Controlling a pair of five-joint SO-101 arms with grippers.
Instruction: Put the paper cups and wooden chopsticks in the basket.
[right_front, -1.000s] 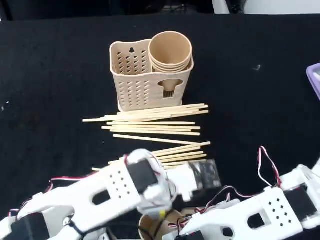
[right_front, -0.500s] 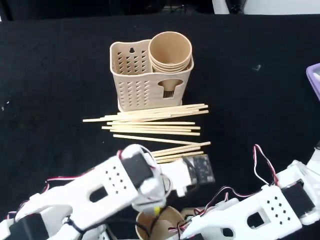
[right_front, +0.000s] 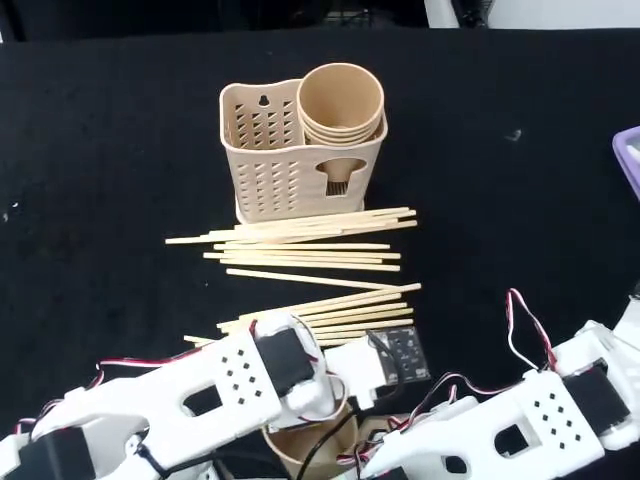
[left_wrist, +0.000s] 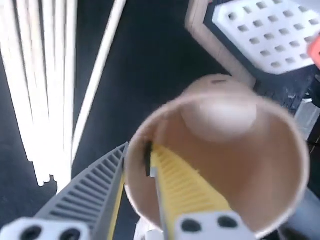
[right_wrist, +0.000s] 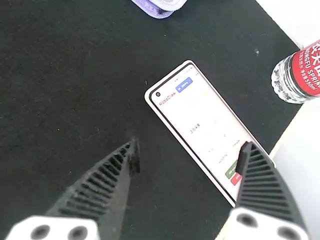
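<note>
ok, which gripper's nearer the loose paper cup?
Left. The left gripper pinches the wall of the loose paper cup, one finger inside. The right gripper hangs open above a phone, elsewhere.

Black cloth-covered table under even indoor light, white surface beyond its far edge at one o'clock, purple object at three o'clock on the cloth.

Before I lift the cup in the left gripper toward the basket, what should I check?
1. Left gripper on brown paper cup, one finger inside the rim, one outside: ok.
2. Grip firmness: cannot tell.
3. Beige perforated plastic basket upright, stacked paper cups open on top: ok.
4. Low path over loose wooden chopsticks: not ok.
5. Right gripper open over white smartphone: ok.
</note>
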